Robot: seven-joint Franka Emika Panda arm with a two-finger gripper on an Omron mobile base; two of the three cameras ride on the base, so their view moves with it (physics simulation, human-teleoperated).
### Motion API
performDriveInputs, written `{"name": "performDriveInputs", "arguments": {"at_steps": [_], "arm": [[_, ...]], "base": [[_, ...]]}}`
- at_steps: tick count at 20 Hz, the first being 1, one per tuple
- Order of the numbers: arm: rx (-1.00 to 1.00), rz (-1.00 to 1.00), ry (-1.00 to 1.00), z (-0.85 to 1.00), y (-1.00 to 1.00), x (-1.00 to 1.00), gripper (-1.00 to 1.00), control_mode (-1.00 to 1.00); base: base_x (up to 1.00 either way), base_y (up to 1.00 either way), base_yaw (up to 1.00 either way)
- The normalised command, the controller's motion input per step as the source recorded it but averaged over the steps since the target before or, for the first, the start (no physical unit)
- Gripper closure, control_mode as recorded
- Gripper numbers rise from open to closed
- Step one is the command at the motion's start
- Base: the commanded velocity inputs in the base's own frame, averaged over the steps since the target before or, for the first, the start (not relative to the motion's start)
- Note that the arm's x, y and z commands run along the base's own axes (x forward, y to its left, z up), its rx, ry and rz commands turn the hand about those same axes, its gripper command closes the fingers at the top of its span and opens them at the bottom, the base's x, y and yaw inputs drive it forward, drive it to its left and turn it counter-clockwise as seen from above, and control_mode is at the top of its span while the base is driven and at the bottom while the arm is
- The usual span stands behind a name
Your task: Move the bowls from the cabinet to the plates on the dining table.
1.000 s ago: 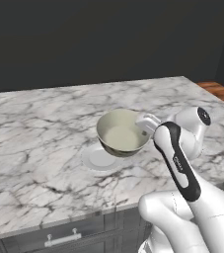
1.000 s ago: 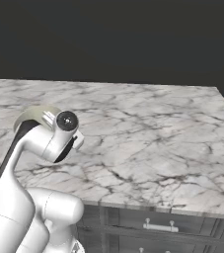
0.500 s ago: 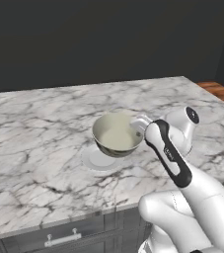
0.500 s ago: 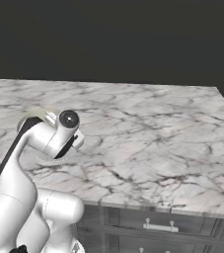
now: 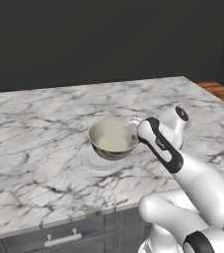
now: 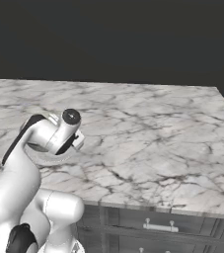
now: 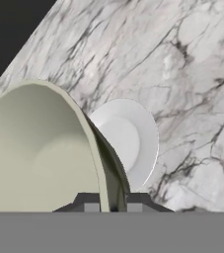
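A pale cream-green bowl [image 5: 112, 138] hangs just above a small white plate [image 5: 94, 161] on the marble dining table [image 5: 34, 128]. My gripper [image 5: 133, 126] is shut on the bowl's right rim and holds it a little tilted. In the hand view the bowl [image 7: 39, 148] takes up the left side, its rim pinched between the dark fingertips of the gripper [image 7: 112, 202]. Beyond it the plate [image 7: 126, 138] lies flat on the table. In the right base view my own arm hides the bowl.
The table's front edge runs close to the base, with dark drawer fronts and short silver handles [image 5: 61, 238] [image 6: 159, 226] below it. A dark wall stands behind the table. Wooden floor [image 5: 222, 91] shows past the table's right end.
The arm has carried the bowl slightly left and lower, closer over the plate. The grip on the rim is unchanged.
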Motion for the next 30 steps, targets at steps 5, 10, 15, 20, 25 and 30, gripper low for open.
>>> {"name": "performDriveInputs", "arguments": {"at_steps": [5, 10, 15, 20, 25, 30], "arm": [[0.0, 0.0, 0.01, -0.32, 0.05, 0.2, 1.0, -1.0], [0.0, 0.0, 0.0, -0.16, 0.06, 0.27, 1.0, -1.0], [0.0, 0.0, 0.0, -0.17, 0.07, 0.22, 1.0, -1.0], [0.0, 0.0, 0.01, -0.2, 0.05, 0.11, 1.0, -1.0], [0.0, 0.0, 0.0, -0.12, 0.05, 0.17, 1.0, -1.0], [-0.01, 0.0, 0.0, -0.11, 0.04, 0.22, 1.0, -1.0]], "base": [[0.0, 0.0, 0.0], [0.0, 0.0, 0.0], [0.0, 0.0, 0.0], [0.0, 0.0, 0.0], [0.0, 0.0, 0.0], [0.0, 0.0, 0.0]]}}
